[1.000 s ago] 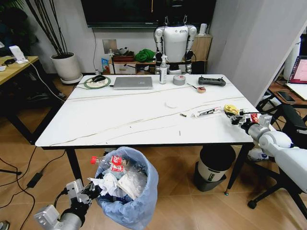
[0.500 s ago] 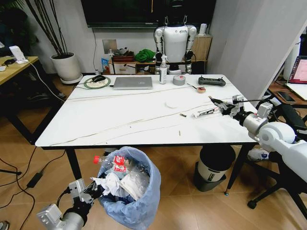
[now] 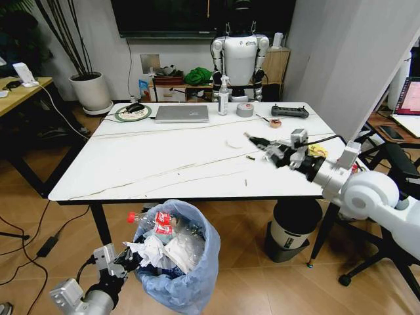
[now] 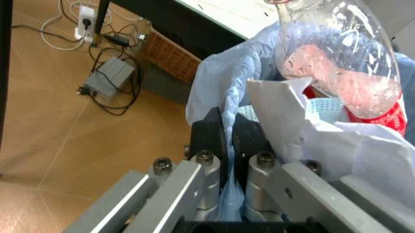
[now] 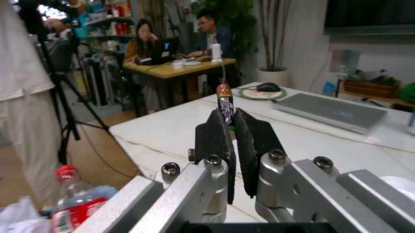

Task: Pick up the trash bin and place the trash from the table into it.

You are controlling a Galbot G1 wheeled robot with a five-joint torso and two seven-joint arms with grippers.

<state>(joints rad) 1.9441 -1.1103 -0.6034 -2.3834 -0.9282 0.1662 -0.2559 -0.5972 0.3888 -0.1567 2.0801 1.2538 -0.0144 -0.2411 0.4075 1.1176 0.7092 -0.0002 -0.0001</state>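
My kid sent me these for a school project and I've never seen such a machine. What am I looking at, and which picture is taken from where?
It is a wheeled robot with two arms. One picture comes from a camera on its head; the other two come from cameras on its wrists. The left gripper is pinched on the blue bag lining the trash bin, holding it below the table; a red-capped bottle and tissues lie inside. The right gripper, above the table, pinches a small battery. On the table sit a laptop, a spray bottle and a tape roll.
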